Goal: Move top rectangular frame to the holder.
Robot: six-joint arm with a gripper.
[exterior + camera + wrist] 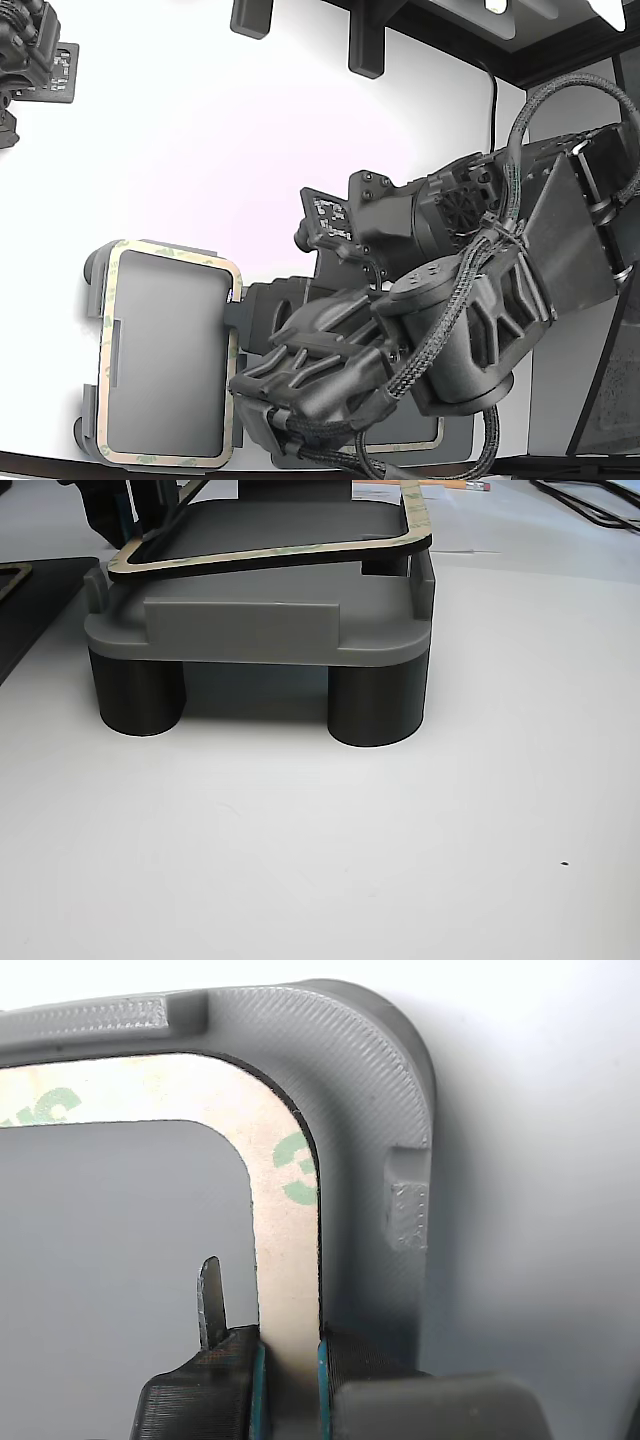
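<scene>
White tabletop (400, 820), grey holder (370, 1080); fingers (290, 1380) clamping tan frame (285, 1260), green "3" print

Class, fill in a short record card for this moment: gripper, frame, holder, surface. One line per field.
gripper: gripper shut on the rectangular frame, one pad on each side of its strip
frame: rectangular frame, beige with green mottling, over the holder; in the other view one end sits higher, so tilted
holder: grey holder, raised on round feet, edge tabs around the frame
surface: white table
</scene>
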